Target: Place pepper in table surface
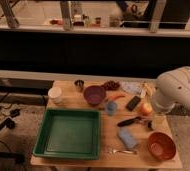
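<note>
- The gripper (132,121) hung high over the table surface (108,132), just right of the apple (146,108) — whether it was open or closed, I could not tell.
- The pepper (118,96) lay on the wood farther back, apart from the gripper — between the purple bowl (94,95) and a flat black object (133,103).

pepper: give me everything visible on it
The pepper is small, slender, orange-red, slightly curved and tapering, with a smooth look. It lies flat on the wooden table surface, just right of the purple bowl and behind the blue cup; whether it touches either cannot be told. Nothing holds it: the gripper, a white shape, hangs nearer the front edge, by the apple.
</note>
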